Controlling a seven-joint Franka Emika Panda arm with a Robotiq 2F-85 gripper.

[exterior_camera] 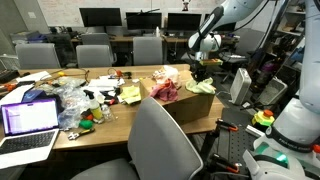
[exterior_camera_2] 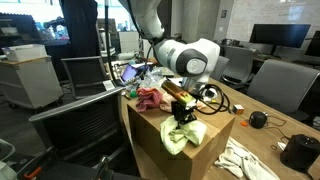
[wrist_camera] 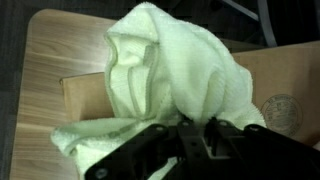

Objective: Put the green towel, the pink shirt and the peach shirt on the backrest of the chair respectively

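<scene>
Jaws pointed straight down, tips at the top fold of the green towel [exterior_camera_2: 184, 136]. Wrist view showed the two fingers close together with only a thin gap. Couldn't tell if they were pinching cloth or only touching it.

Towel lay directly under the jaws in a loose bunched heap. It sat on the top of a cardboard box [exterior_camera_2: 150, 148], at the corner, with one flap draped over the edge.

White wrist housing of the arm [exterior_camera_2: 192, 56] was right above the jaws, with a black cable looping off it.

A pink-red garment pile [exterior_camera_2: 150, 98] sat at the far end of the same box top, apart from the towel. Couldn't separate the pink shirt from the peach one in it.

The box stood on the wooden bench [wrist_camera: 50, 60]. A crumpled white cloth [exterior_camera_2: 241, 160] lay on the bench just beside the box on the towel side.

A dark office chair [exterior_camera_2: 85, 125] stood beside the box on the pile side, well clear of the jaws. An open laptop [exterior_camera: 28, 125] sat at the far end of the bench, beyond a spread of clutter.
</scene>
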